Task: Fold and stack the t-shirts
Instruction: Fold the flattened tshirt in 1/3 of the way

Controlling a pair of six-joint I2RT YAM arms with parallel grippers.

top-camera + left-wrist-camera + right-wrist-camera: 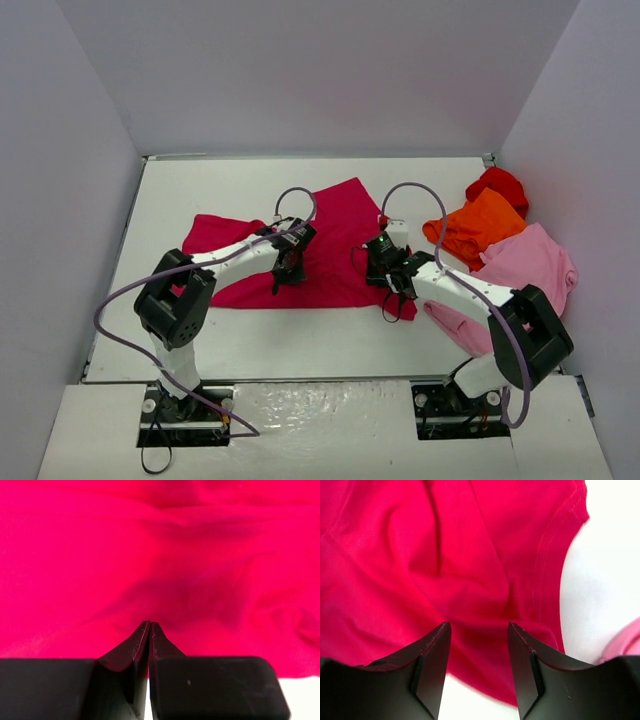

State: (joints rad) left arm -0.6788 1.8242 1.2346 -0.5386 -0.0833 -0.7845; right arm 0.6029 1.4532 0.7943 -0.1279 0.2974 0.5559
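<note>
As viewed from the top camera, the crimson t-shirt [340, 235] lies spread and creased, not yet folded, at the centre of the surface [250, 340]. The left hand [284, 270] is down on the shirt's left-centre part and the right hand [398, 283] is at its lower right corner. The light pink t-shirt [530, 265], orange t-shirt [478, 228] and red t-shirt [500, 185] are heaped at the right of the frame, touching one another and unfolded. No container is in view; every garment lies directly on the surface. In the left wrist view, the left hand [150, 625] is fully closed with its tips meeting against the crimson cloth; whether a pinch of fabric is caught between them cannot be told. In the right wrist view, the right hand [479, 629] stands partly open, jaws astride the cloth beside the hemmed edge, gripping nothing. Assessment: the first fold of the first shirt is in hand, at the grasping stage. The next move calls for the right hand to close on that corner and for the left-side hold to be confirmed. Both hands would then lift and carry the edge over evenly.
</note>
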